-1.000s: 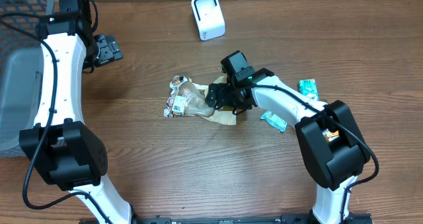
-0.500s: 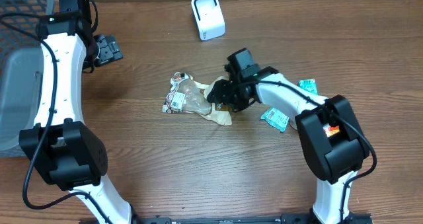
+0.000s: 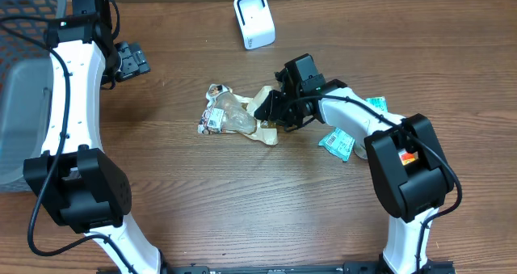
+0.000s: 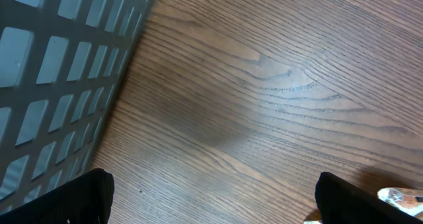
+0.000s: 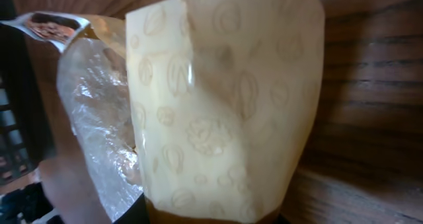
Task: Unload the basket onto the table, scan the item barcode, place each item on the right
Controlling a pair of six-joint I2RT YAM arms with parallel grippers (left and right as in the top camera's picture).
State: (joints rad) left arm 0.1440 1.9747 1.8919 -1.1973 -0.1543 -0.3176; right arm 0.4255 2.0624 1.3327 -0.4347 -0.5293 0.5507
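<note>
The item is a snack bag (image 3: 233, 117) with a clear middle, a cream patterned end and a white printed label (image 3: 212, 126) at its left end, lying mid-table. My right gripper (image 3: 270, 112) is shut on the cream end, which is raised a little off the wood. In the right wrist view the bag (image 5: 225, 105) fills the frame, and it runs down between the dark fingers (image 5: 129, 215) of the right gripper (image 5: 211, 217). The white scanner (image 3: 254, 19) stands at the back. My left gripper (image 3: 133, 61) hangs open over bare wood (image 4: 215, 204).
A grey slatted basket (image 3: 20, 64) takes up the far left and shows again in the left wrist view (image 4: 59, 65). Two teal packets (image 3: 376, 105) (image 3: 337, 143) lie on either side of the right forearm. A sliver of the bag (image 4: 400, 196) shows at the lower right of the left wrist view.
The right gripper has closed on the bag's cream end and drawn it up and toward the back. The bag has shifted slightly. The left arm has not moved.
</note>
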